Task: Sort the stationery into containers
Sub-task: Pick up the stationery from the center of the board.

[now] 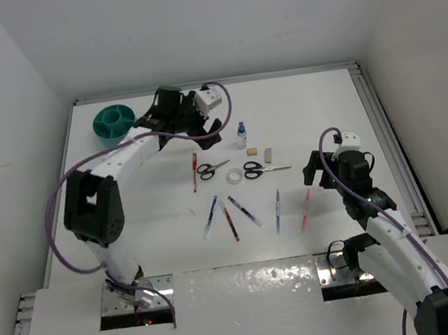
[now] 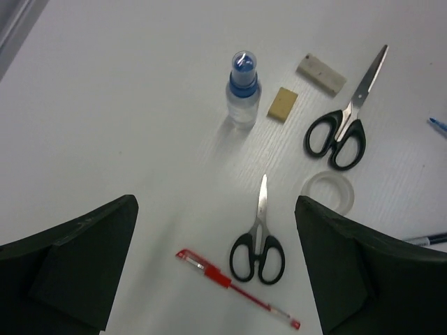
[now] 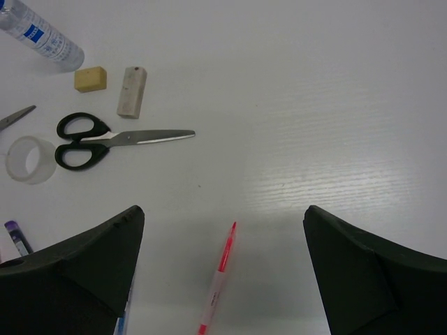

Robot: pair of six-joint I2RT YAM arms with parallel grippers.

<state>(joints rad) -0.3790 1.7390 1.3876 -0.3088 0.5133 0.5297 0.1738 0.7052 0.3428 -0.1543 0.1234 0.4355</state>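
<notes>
White walls box in a white table (image 1: 324, 113), seen first from overhead. Take the clear tape roll (image 1: 232, 175) as marker. The teal organiser (image 1: 114, 122) stands well away to its far left, near the table's back corner, and nothing shows inside it as far as this view tells. Black-handled scissors (image 1: 212, 169) lie on either side of the roll, the blue-capped bottle (image 1: 241, 136) stands just beyond it, and the pens (image 1: 228, 219) lie in a loose row on the arms' side of it. The left gripper (image 1: 203, 133) hangs beyond and left of the roll, the right gripper (image 1: 314, 174) off to its right.

From the left wrist, that gripper's jaws are spread wide with nothing between them. Under the gap, one pair of scissors lies just beside the roll, with a red pen (image 2: 234, 287) past it. The beige eraser (image 2: 282, 104) and small white piece (image 2: 320, 74) lie farther off.

From the right wrist, the jaws are likewise wide and empty over a second red pen (image 3: 218, 276), well right of the roll.

Sorting looks not yet begun: every item visible lies on the table, so all of it remains to be placed.
</notes>
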